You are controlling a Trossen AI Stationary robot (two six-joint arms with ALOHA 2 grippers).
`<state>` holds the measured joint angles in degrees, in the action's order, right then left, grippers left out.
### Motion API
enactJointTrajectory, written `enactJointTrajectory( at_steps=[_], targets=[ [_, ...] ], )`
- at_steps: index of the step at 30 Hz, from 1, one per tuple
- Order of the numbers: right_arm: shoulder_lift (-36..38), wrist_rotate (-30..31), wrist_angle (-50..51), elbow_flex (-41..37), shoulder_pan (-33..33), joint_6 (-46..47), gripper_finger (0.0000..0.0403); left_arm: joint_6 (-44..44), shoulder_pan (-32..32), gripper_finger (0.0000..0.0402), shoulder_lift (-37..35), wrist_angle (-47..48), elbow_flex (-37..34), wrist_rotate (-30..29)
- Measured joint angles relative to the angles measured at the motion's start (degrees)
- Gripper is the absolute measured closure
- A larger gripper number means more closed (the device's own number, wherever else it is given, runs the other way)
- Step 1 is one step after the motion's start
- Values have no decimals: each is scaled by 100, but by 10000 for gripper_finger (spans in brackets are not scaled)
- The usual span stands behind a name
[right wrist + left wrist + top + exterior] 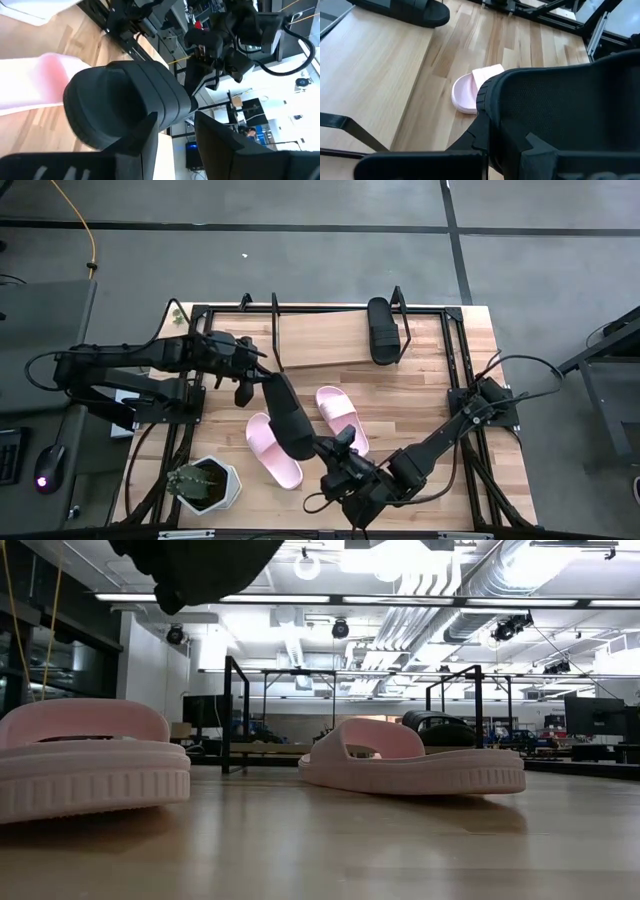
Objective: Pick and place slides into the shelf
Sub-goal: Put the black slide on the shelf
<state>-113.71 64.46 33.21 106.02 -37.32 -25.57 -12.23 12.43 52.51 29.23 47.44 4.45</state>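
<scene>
Slides: one black slide (383, 330) on shelf (320, 340), two pink (272, 450) (342, 418) on table | second black slide (290, 417) pinched by left gripper | left gripper (243, 385) pressed together, near shelf | next, likely: carry to shelf.

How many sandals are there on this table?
4: one black slide on the shelf, two pink slides on the table, one black slide held by the left gripper.

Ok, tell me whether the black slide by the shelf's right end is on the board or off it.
On. The black slide lies on the shelf board.
</scene>
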Motion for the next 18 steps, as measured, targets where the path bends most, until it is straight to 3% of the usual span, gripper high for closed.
enactJointTrajectory(
  at_steps=[18],
  targets=[
    [0,-192,66,0,-33,-45,284,191,0,396,584,103,808,-75]
  ],
)
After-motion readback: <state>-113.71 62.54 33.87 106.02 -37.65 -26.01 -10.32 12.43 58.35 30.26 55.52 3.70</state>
